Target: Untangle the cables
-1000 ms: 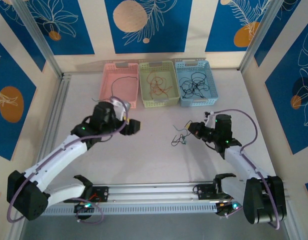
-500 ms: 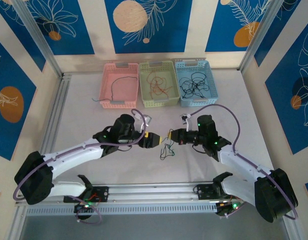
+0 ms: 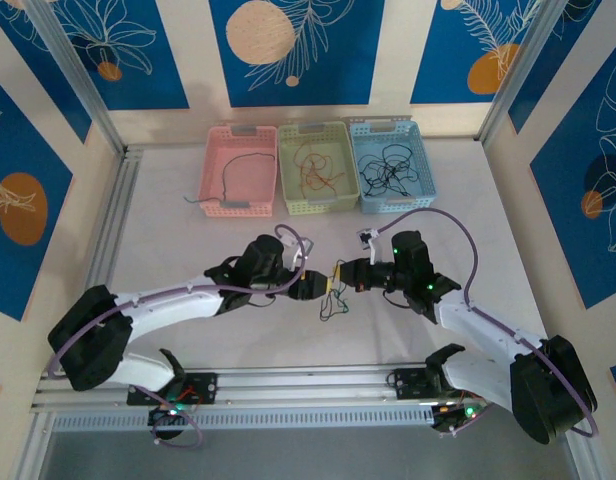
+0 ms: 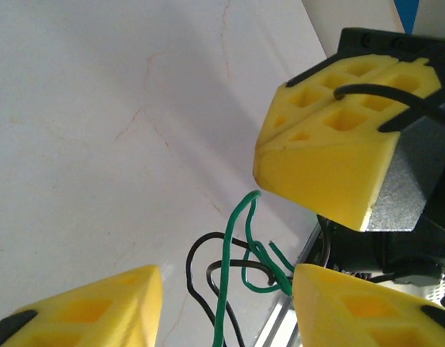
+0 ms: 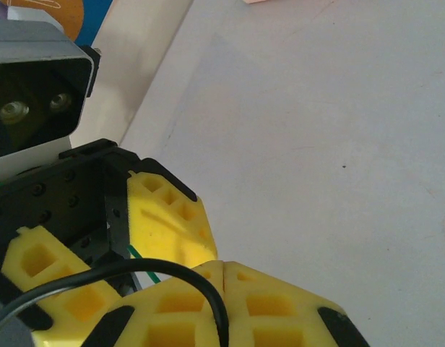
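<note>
Cables (image 3: 333, 300), thin flexible wires in black and green, found knotted mid-table, between the two arm tips and well short of the baskets. At left, black left gripper with yellow foam pads (image 4: 230, 307): fingers apart, set either side of the green strand, nothing clamped. Knot directly ahead of those open fingers; strands hanging roughly straight down from the opposing fingertip. At right, matching right gripper (image 5: 222, 289): pads pressed together, clamped on the black cable, green strand not held, black strand entering the seam. Contact of lower loops with white table top (image 3: 158, 240) not determinable. Judged: left arm better placed for the free strand; closing there, then drawing leftward, the likely next move. Back row, left to right: pink perforated plastic basket (image 3: 238, 209) holding one black wire (image 3: 228, 175); pale green basket (image 3: 318, 207) holding orange-red wires (image 3: 313, 170); light blue basket (image 3: 393, 206) holding a heap of black wires (image 3: 388, 170).
</note>
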`<control>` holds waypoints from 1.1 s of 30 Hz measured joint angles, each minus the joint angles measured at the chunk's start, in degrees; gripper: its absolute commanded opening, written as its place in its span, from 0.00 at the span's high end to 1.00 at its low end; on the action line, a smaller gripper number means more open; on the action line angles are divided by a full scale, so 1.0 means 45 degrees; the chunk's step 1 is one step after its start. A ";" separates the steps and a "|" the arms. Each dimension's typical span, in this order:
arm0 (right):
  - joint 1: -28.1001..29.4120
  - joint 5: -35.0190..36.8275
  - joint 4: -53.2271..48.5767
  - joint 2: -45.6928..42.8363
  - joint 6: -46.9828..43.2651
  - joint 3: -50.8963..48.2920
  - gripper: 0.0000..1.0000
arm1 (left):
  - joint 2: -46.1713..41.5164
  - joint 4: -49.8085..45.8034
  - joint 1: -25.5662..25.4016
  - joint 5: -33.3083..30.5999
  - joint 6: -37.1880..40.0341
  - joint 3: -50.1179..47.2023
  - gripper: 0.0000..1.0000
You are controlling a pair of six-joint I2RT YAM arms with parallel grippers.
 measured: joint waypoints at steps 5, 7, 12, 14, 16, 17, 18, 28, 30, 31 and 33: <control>0.0029 0.0039 -0.0015 0.0000 -0.0044 0.0000 1.00 | 0.0000 -0.0005 -0.0010 -0.0015 -0.0063 -0.0073 0.94; 0.0034 0.0039 -0.0039 0.0000 -0.0049 0.0000 1.00 | -0.0005 -0.0024 -0.0010 -0.0034 -0.0136 -0.0073 1.00; 0.0000 0.0661 -0.0325 -0.0233 -0.0092 0.0000 1.00 | -0.0908 -0.1268 0.0155 -0.1190 0.0277 -0.0073 1.00; -0.0185 0.1054 -0.0491 -0.0617 -0.0078 0.0000 1.00 | -0.1875 -0.2244 0.0622 -0.1685 0.0471 -0.0073 1.00; -0.0855 0.1486 -0.0573 -0.1146 0.0117 -0.0005 1.00 | -0.3225 -0.3410 0.1812 -0.2283 0.0675 -0.0058 1.00; -0.1248 0.1700 -0.0641 -0.1370 0.0219 -0.0015 1.00 | -0.3866 -0.3900 0.2492 -0.2599 0.0777 -0.0058 1.00; -0.1855 0.1957 -0.0787 -0.1661 0.0364 -0.0063 1.00 | -0.4711 -0.4551 0.3405 -0.3099 0.0899 -0.0053 1.00; -0.6251 0.2924 -0.2317 -0.2419 0.2229 -0.1457 1.00 | -0.8068 -0.8480 0.7800 -0.4949 0.2127 0.1690 1.00; -0.6246 0.2769 -0.2268 -0.2205 0.2375 -0.1462 1.00 | -0.7164 -0.8476 0.7844 -0.4828 0.2225 0.2307 1.00; -0.6246 0.2696 -0.2234 -0.2113 0.2433 -0.1462 1.00 | -0.6625 -0.8437 0.7859 -0.4823 0.2312 0.2603 1.00; -0.6246 0.2594 -0.2161 -0.1933 0.2501 -0.1462 1.00 | -0.5212 -0.8354 0.7888 -0.4891 0.2584 0.3604 1.00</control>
